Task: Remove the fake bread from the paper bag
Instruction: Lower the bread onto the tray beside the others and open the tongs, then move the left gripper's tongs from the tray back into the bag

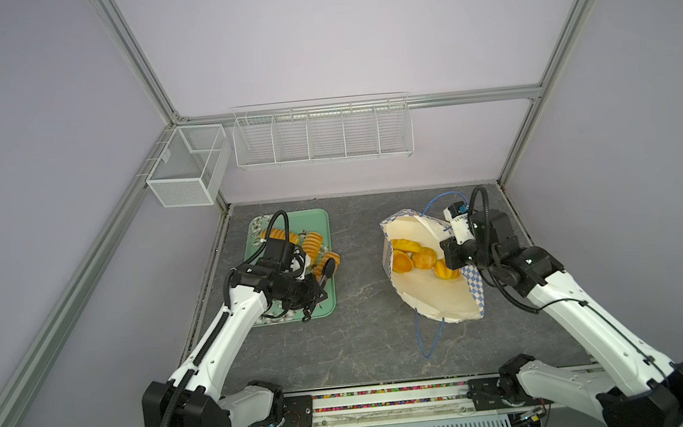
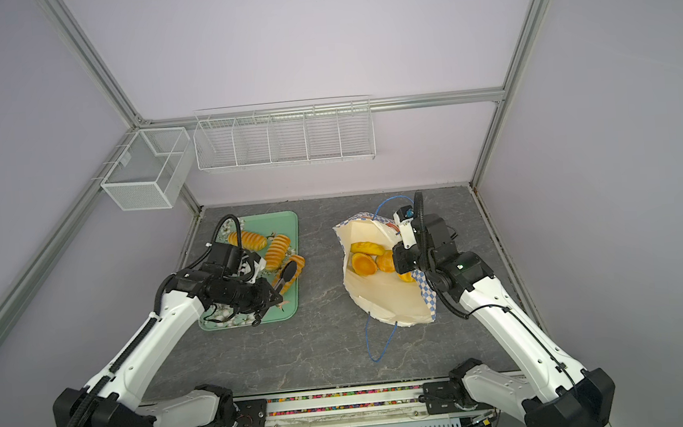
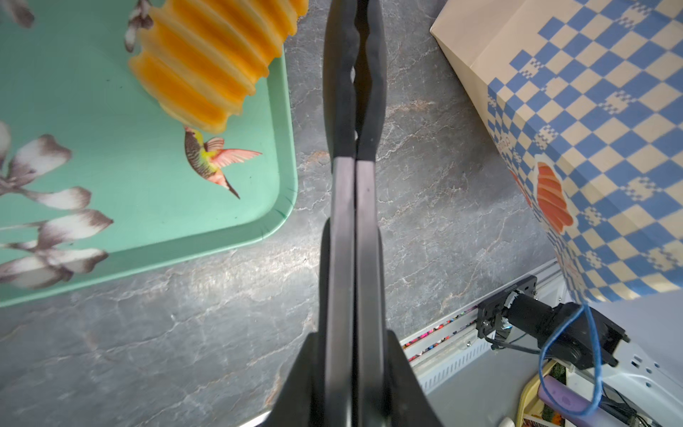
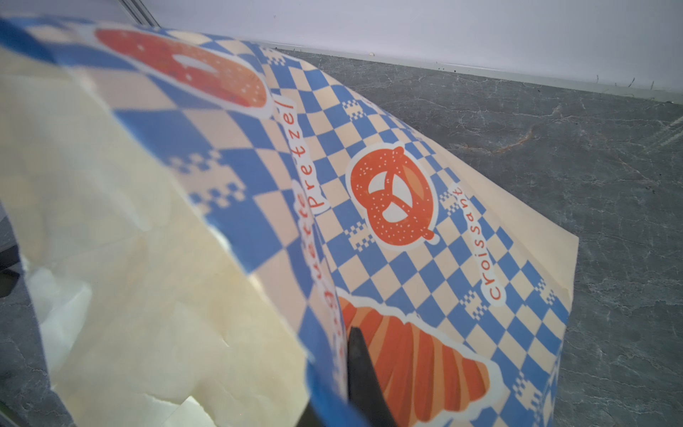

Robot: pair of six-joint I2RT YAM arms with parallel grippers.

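The paper bag, blue-checked with pretzel and croissant prints, cream inside, rests on the grey worktop; the right tool pinches its wall by the rim.

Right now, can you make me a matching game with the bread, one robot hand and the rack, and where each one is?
1 ribbed loaves
2 round buns
3 right gripper
4 wire rack

A inside the paper bag
B jaws shut on the bag's edge
C on the back wall
D on the green tray

Pairs: 1-D, 2-A, 3-B, 4-C.
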